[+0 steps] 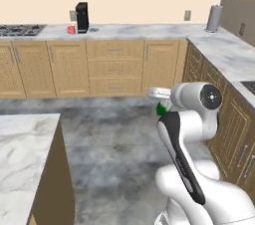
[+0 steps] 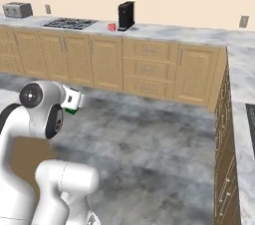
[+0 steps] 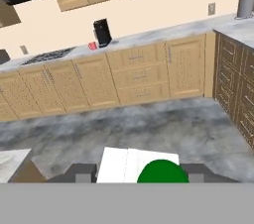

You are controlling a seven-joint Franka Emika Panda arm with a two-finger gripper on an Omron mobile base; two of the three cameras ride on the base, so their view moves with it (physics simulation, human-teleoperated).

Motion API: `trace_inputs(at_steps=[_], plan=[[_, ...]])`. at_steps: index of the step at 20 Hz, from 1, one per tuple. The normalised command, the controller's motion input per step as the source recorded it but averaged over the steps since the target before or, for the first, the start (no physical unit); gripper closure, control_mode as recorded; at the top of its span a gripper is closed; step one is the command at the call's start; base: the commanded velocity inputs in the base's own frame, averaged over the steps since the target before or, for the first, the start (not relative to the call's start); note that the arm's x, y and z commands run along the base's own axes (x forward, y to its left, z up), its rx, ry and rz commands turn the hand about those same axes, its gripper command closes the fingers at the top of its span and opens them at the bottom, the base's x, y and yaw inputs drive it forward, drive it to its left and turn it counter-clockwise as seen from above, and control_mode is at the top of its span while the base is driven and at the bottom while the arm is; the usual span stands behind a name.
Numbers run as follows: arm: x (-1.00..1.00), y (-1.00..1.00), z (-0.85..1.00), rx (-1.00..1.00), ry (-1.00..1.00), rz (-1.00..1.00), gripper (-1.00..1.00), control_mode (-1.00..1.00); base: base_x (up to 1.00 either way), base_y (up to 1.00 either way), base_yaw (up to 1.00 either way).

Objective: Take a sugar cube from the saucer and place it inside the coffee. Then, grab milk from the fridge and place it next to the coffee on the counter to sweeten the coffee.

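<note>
My gripper (image 3: 139, 171) is shut on the milk (image 3: 141, 166), a white carton with green on it that sits between the two finger tips. From the base cameras the milk (image 1: 161, 107) (image 2: 72, 99) hangs at the gripper (image 1: 159, 100) (image 2: 74, 101), over the floor and well short of the counter (image 1: 139, 31) (image 2: 174, 33) (image 3: 149, 34). The coffee (image 1: 71, 30) (image 2: 111, 27) (image 3: 92, 46), a small red mug, stands far off on the counter, just left of the coffee machine. A faint saucer (image 1: 93, 30) lies to the machine's right. The sugar cube and the fridge are out of view.
The black coffee machine (image 1: 82, 17) (image 2: 126, 15) and the gas hob (image 1: 20, 30) (image 2: 68, 23) are on the far counter. A marble island (image 1: 20, 154) is at the near left, dark cabinets (image 1: 234, 129) run along the right, and grey floor (image 1: 119, 134) lies between.
</note>
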Motion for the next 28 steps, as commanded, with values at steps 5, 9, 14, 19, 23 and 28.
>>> trace_inputs(at_steps=[5, 9, 14, 19, 23, 28], plan=[[0.0, 0.0, 0.0, 0.0, 0.0, 0.0, 1.0, 1.0, 1.0, -0.36, 0.27], [0.0, 0.0, 0.0, 0.0, 0.0, 0.0, 1.0, 1.0, 1.0, -0.41, 0.25], [0.0, 0.0, 0.0, 0.0, 0.0, 0.0, 1.0, 1.0, 1.0, -0.42, 0.24], [0.0, 0.0, 0.0, 0.0, 0.0, 0.0, 1.0, 1.0, 1.0, -0.33, 0.2], [0.0, 0.0, 0.0, 0.0, 0.0, 0.0, 1.0, 1.0, 1.0, -0.28, 0.19], [0.0, 0.0, 0.0, 0.0, 0.0, 0.0, 1.0, 1.0, 1.0, -0.17, 0.16]])
